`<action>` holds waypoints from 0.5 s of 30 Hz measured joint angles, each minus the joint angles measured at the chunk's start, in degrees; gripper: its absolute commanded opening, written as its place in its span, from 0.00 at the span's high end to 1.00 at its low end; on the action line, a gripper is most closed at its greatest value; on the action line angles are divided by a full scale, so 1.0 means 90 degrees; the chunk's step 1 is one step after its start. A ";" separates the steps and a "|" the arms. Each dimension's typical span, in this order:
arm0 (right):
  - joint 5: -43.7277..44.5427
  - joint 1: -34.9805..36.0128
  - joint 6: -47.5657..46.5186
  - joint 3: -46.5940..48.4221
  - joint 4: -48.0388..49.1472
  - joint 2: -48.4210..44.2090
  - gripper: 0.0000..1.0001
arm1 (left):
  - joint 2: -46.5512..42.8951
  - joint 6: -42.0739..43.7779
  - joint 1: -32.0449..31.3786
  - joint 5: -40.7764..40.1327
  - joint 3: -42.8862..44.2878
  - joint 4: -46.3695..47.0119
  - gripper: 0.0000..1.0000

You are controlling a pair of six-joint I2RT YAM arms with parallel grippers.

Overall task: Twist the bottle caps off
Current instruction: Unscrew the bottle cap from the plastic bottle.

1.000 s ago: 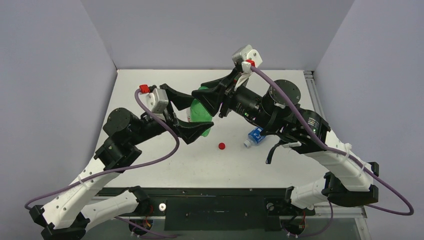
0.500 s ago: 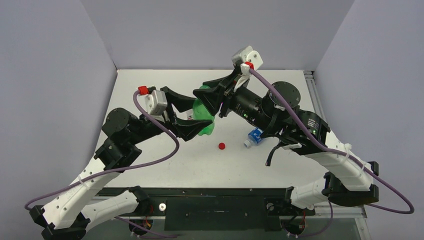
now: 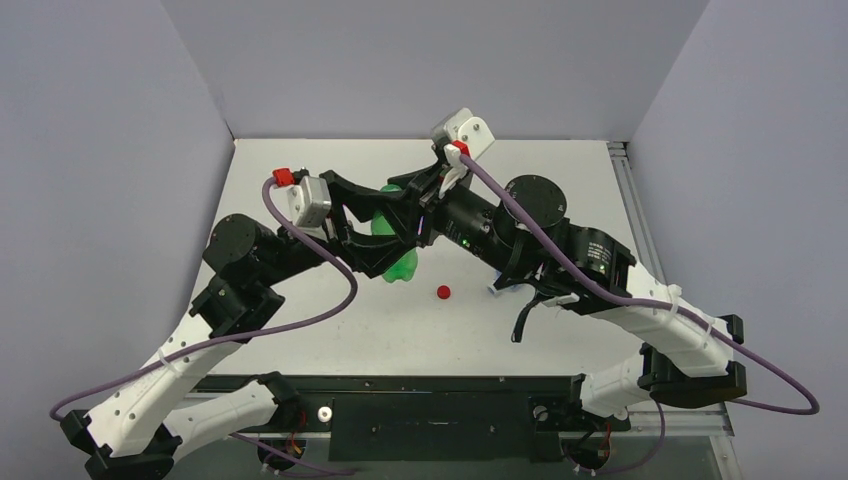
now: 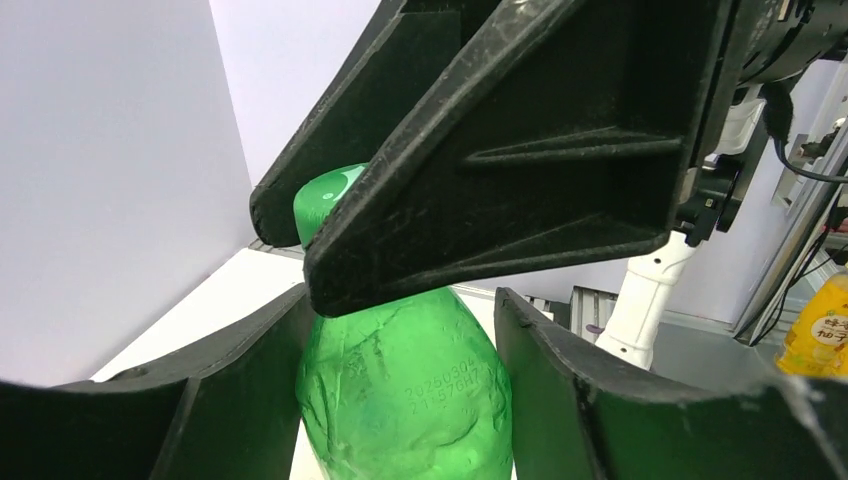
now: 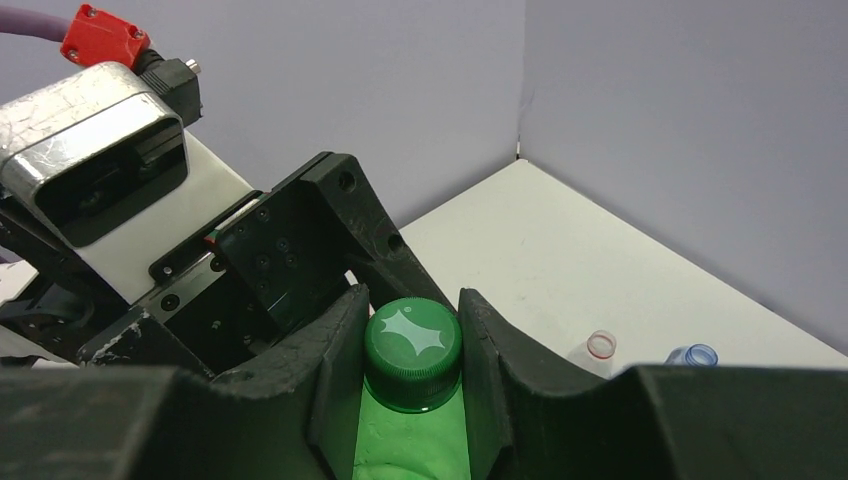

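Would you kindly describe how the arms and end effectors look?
The left arm and right arm have white lower links, black joints, and purple cables ending in red connectors. The left end effector and right end effector have black, scuffed fingers.

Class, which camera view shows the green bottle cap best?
The right wrist view: the green cap faces the lens, whole top visible. The left wrist view shows only a sliver behind a black finger; the top view mostly hides it.

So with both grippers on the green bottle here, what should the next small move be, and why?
Probably rotate the right gripper to loosen the green cap while the left gripper holds steady. The right one clamps the cap on both sides, the left grips the green bottle, and the cap is not yet off.
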 measured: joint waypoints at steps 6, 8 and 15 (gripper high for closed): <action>0.0138 0.0070 -0.0041 0.0000 0.0007 0.0000 1.00 | -0.0027 0.0061 0.0002 0.0000 0.0000 -0.0036 0.93; 0.0134 0.0070 -0.0053 0.0000 0.0017 0.0000 1.00 | -0.0027 0.0017 0.0002 -0.0007 0.0000 -0.0034 1.00; -0.1683 -0.0661 0.0257 -0.0687 0.0729 -0.0384 1.00 | 0.0056 -0.0663 0.0100 0.0430 0.0148 -0.0005 1.00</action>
